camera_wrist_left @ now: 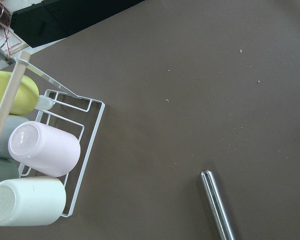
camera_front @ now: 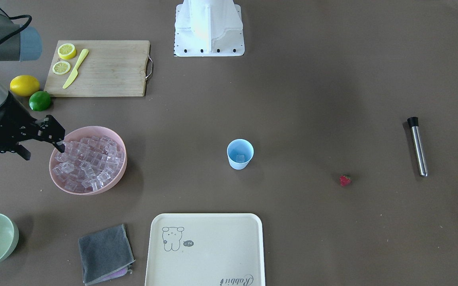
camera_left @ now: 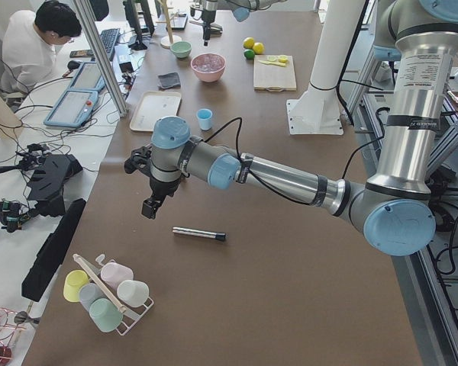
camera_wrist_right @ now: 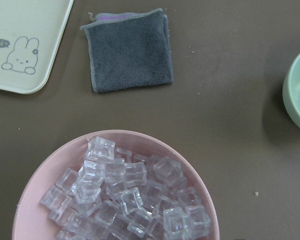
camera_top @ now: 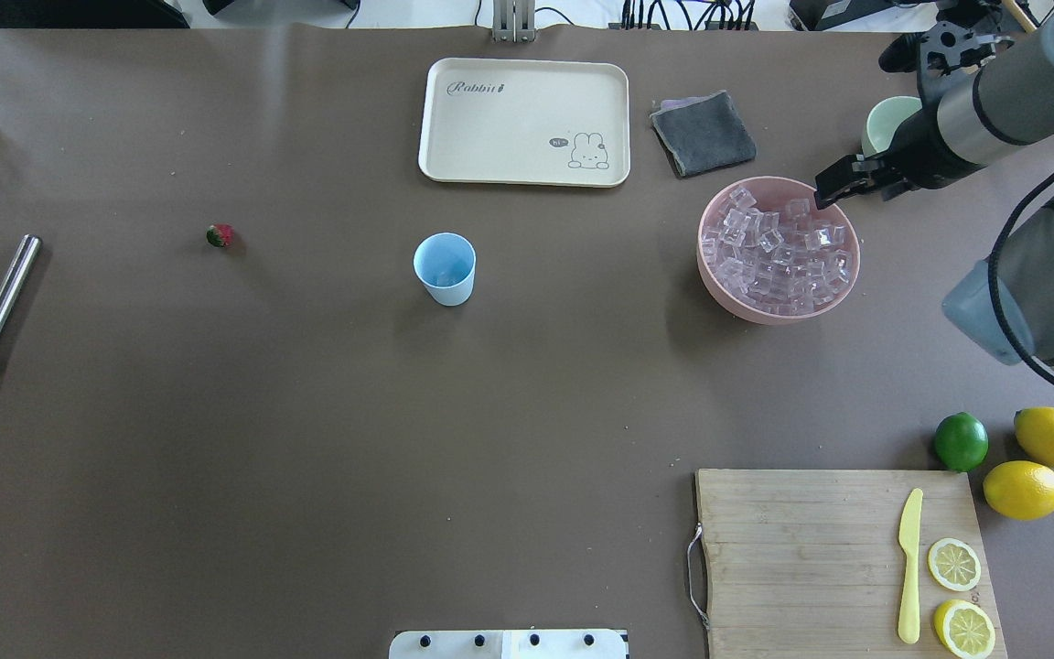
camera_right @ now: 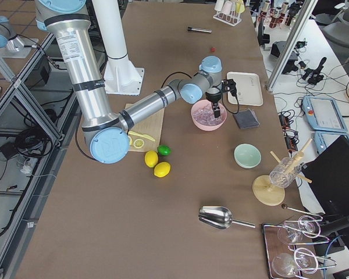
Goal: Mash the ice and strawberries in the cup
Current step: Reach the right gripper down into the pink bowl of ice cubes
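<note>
The right gripper (camera_front: 59,146) hovers at the left of the front view, over the rim of the pink bowl (camera_front: 114,180), its fingertips wide apart with nothing between them, as far as can be told. The ice (camera_front: 90,162) fills that bowl; one cube lies in the blue cup (camera_front: 240,154) at centre. The strawberry (camera_front: 345,180) lies on the table at right, near the metal rod (camera_front: 417,146). The left gripper (camera_left: 149,207) appears only in the side view; I cannot tell its state.
</note>
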Robot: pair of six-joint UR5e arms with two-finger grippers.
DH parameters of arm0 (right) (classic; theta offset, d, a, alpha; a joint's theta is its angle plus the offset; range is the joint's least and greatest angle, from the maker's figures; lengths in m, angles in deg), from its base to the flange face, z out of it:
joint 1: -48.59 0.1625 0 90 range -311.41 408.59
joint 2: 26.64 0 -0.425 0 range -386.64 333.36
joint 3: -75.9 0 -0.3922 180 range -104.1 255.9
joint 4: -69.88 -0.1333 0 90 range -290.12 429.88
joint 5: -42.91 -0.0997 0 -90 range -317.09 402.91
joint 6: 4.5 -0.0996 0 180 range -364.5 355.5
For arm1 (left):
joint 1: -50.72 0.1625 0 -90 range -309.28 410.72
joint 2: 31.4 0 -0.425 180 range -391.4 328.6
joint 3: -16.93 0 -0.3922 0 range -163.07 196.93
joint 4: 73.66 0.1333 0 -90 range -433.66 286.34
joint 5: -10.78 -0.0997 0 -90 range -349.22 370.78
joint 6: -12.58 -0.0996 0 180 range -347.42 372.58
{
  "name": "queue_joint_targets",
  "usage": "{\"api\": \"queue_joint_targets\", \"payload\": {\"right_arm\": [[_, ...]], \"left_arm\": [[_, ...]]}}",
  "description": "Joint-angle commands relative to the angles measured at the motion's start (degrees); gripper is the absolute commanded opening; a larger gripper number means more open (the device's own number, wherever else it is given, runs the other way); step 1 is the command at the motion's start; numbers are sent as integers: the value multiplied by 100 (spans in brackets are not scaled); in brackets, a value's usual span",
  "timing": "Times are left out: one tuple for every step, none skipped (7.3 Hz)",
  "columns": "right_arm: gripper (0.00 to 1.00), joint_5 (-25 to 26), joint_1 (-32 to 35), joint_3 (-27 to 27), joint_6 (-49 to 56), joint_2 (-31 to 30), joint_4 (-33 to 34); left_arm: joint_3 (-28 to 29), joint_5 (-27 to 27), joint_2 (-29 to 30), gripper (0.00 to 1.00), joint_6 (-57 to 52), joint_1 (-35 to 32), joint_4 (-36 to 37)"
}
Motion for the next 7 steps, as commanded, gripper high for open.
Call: {"api": "queue_joint_targets", "payload": {"right_arm": [[87,552,-471,-120,-1,119,0],[87,613,-550,-277,-1,136,-9],[87,762,-594,-322,43,137,0],[87,877,-612,-357,226,189,17],[87,1208,-734,-479,271,207,9],[87,1290,-762,-585,289,294,9],[86,1317,-771,-603,446,260,9]], "left_arm": [[33,1,4,97,-3,0,-72],[25,1,4,97,-3,0,-72],[42,1,4,97,-12,0,-72],[77,1,4,97,-3,0,-151],[104,1,4,97,-3,9,-178],[104,1,4,97,-3,9,-178],[104,1,4,97,-3,9,-187]]}}
